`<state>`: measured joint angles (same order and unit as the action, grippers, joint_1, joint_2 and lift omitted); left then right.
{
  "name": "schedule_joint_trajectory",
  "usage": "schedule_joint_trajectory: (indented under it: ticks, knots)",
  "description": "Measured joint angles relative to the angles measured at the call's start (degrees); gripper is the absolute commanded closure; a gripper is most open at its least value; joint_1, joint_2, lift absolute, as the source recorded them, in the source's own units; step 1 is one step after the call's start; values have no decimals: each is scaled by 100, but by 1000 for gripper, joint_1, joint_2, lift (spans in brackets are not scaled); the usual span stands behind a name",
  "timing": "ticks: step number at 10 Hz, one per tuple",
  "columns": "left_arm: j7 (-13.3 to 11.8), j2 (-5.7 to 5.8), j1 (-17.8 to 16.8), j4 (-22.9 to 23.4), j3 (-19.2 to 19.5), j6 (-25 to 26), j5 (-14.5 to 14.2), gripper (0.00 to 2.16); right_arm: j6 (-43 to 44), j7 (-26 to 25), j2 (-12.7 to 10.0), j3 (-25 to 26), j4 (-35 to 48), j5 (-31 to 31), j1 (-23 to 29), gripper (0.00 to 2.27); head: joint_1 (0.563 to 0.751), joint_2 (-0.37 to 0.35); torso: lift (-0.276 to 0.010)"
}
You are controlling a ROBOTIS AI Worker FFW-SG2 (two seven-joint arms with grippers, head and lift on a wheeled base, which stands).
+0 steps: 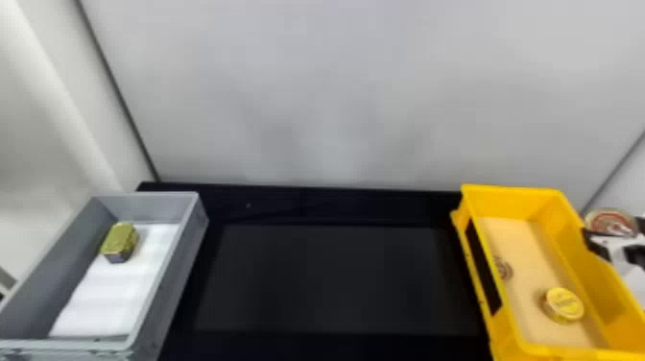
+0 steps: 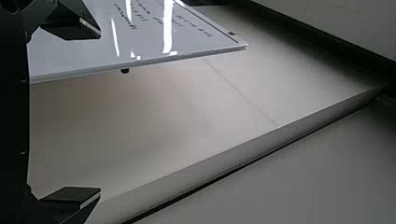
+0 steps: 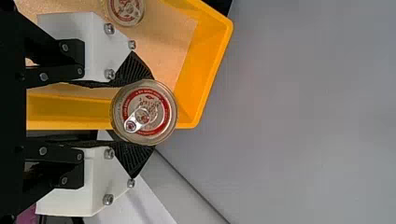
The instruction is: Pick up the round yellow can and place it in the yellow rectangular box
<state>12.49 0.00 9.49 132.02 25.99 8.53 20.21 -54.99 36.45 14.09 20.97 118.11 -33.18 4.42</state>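
Note:
Above the right side wall of the yellow box, my right gripper holds a round can near the right edge of the head view. In the right wrist view the can is pinched between both fingertips of my right gripper, its pull-tab lid with a red ring facing the camera and the box rim behind it. Another round yellow can rests on the box floor near its front. My left gripper is open, nothing between its fingers, beside a pale panel.
On the left stands a grey box with a white liner and a gold-green tin inside. A red-ringed round lid shows by the yellow box's left wall. Black table lies between the boxes, a pale wall behind.

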Motion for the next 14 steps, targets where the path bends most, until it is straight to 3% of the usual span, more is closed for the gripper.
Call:
schedule_joint_trajectory:
  ticks: [3,9,14]
  knots:
    - [0,0,1,0,-9,7,0,98,57,3,0,218,-167,79,23,737,694,14,-60]
    - [8,0,-8,-1,-64,9,0,98,340,-44,6,35,-1296,358,-165,737,694,14,-60]
    - [9,0,-8,-12,-83,8,0,98,361,-12,14,20,-1347,459,-220,364,694,14,-60]
